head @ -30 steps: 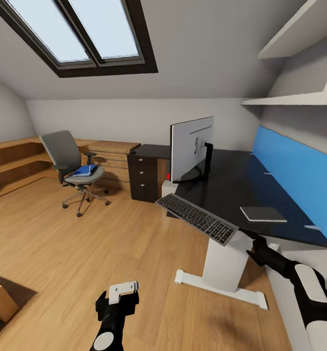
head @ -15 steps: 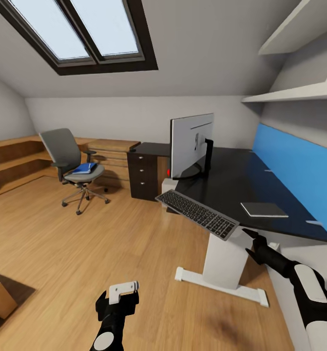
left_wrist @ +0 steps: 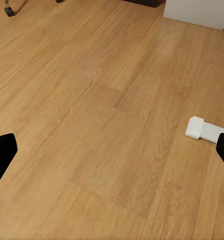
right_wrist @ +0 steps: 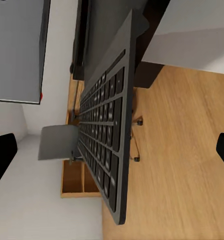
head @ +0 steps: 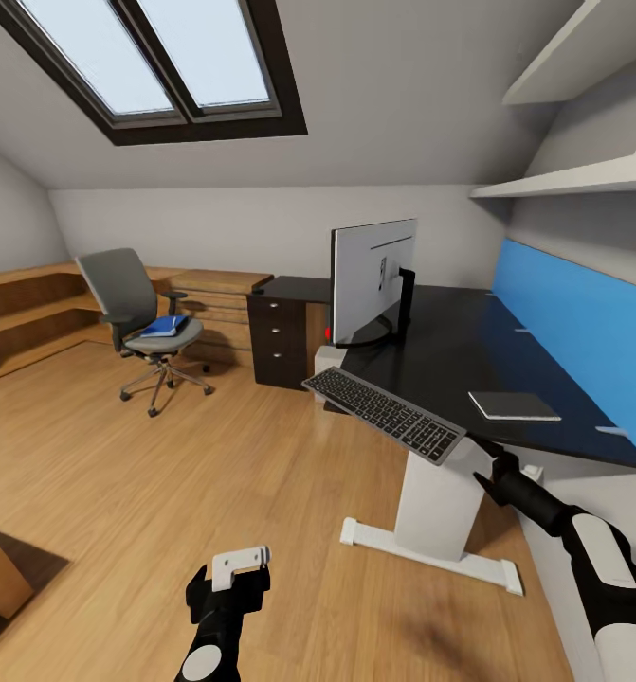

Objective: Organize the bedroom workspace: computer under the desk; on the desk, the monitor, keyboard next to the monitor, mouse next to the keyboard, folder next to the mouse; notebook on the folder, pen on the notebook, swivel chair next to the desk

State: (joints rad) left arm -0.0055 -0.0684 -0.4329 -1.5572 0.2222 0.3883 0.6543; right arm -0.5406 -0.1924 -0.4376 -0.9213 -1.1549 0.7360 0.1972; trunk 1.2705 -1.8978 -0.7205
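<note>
Attic bedroom-office: skylight [head: 156,66], sloped ceiling, desk [head: 469,350], swivel chair [head: 142,322].

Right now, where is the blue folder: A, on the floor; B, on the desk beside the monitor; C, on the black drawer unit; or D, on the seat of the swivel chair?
D: in the head view the blue folder lies on the seat of the swivel chair, away from the desk.

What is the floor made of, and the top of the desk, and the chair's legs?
The floor looks like light wood planks: you can see grain and board lines. The desk top seems a glossy black laminate or glass, since it shows faint reflections; hard to tell which. The swivel chair has shiny, chrome-like metal legs, and its seat looks like soft grey fabric.
</note>
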